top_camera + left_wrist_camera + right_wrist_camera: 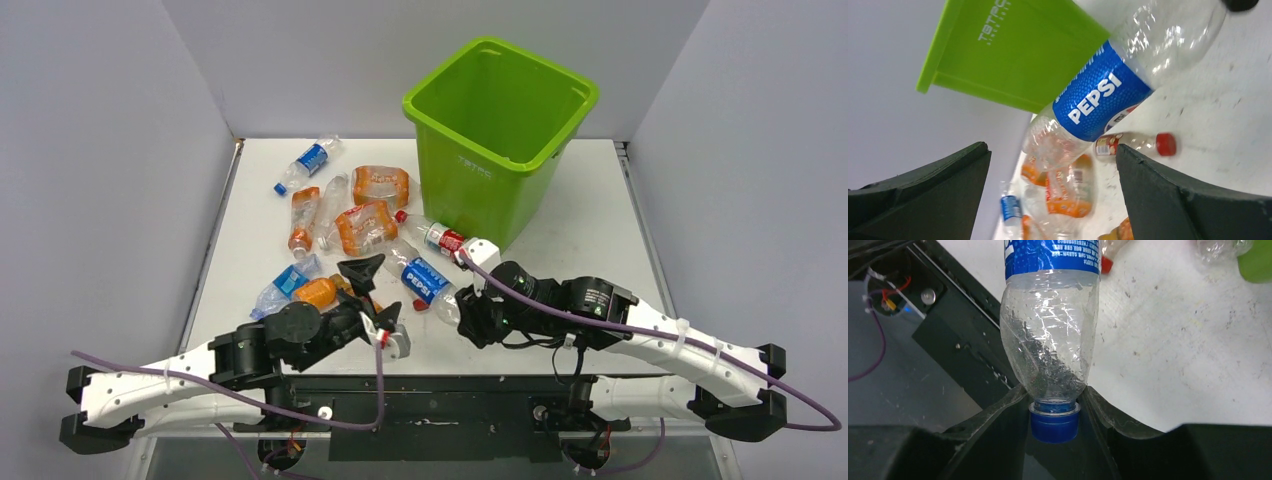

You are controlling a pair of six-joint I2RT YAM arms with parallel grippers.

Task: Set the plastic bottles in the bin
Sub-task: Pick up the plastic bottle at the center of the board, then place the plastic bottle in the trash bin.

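Clear crushed plastic with a blue label, the Pepsi bottle [425, 282] [1100, 97] [1048, 350] is held up over the middle of the table's [590, 230] near edge, its base pointing far-left toward the pile. The right gripper [464, 312] [1054, 394] is clenched on its neck, one finger on each side just above the blue cap [1054, 421]. The bottle hangs well clear of the table.

Just to its left, the left gripper [372, 292] [1053, 190] stands released, its fingers spread wide with nothing between them.

A red-capped bottle [432, 236] [1135, 144] lies just beyond, at the foot of the bin [480, 190] [1013, 55]. The lime-green bin stands upright at the far middle. The other bottles [365, 228] lie scattered left of it, some orange-tinted and some blue-labelled.
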